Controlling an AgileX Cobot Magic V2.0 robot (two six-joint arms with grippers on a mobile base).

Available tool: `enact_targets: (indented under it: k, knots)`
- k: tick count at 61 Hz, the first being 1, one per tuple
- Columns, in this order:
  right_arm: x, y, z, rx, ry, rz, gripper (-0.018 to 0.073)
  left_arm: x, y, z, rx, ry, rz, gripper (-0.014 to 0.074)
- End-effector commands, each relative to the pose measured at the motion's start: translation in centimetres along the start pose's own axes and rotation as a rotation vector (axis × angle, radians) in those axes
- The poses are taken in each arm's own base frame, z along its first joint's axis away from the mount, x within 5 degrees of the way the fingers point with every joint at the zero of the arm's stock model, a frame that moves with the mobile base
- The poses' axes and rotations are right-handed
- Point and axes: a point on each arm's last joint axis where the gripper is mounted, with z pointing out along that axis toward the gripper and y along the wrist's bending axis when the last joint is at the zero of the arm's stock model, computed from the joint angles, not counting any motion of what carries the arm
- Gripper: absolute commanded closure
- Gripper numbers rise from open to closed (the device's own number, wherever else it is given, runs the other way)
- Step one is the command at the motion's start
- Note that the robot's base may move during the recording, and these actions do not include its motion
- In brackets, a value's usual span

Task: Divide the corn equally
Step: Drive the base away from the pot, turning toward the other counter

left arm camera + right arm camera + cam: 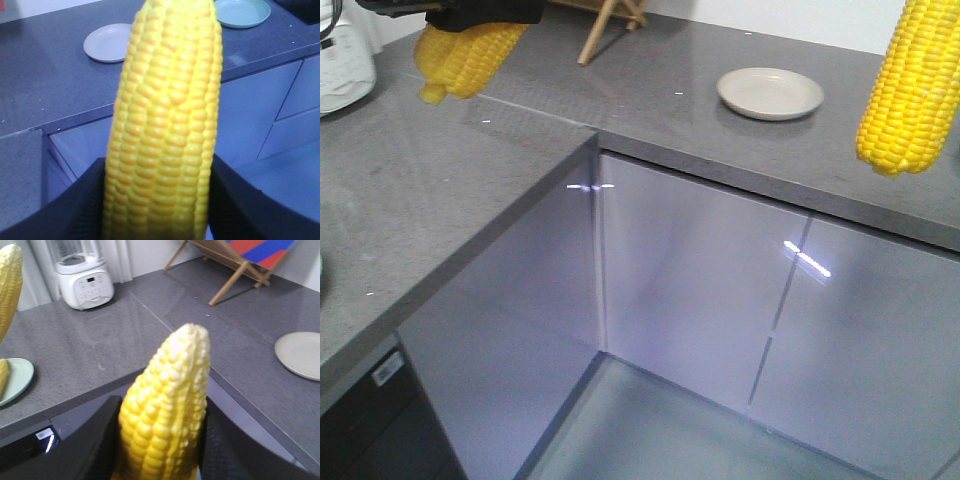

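Note:
My left gripper is shut on a bright-yellow corn cob, black fingers pressing both its sides. In the front view this corn hangs from the left gripper above the left counter. The right gripper is shut on a second corn cob with its pale tip pointing away. That cob hangs at the top right of the front view, with its gripper out of frame. A third piece of corn lies on a green plate at the left edge.
A beige plate sits on the grey L-shaped counter; the left wrist view shows a pale plate and a green plate. A white appliance and a wooden stand are at the back. Cabinet doors lie below.

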Motion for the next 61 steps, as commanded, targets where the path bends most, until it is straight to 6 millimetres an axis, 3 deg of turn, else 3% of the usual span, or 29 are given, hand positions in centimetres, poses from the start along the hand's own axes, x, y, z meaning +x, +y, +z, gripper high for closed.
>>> enact_targets:
  k: [1,61]
  knots:
    - [-1.28,0.62,-1.12,0.013,-0.097,-0.014,0.0565,-1.36,-0.5,-2.14,-0.009,-0.123,-0.009,0.0602]
    - [-1.28,0.62,-1.12,0.013,-0.097,-0.014,0.0565,-1.36,-0.5,-2.14,-0.009,-0.123,-0.009,0.0602]
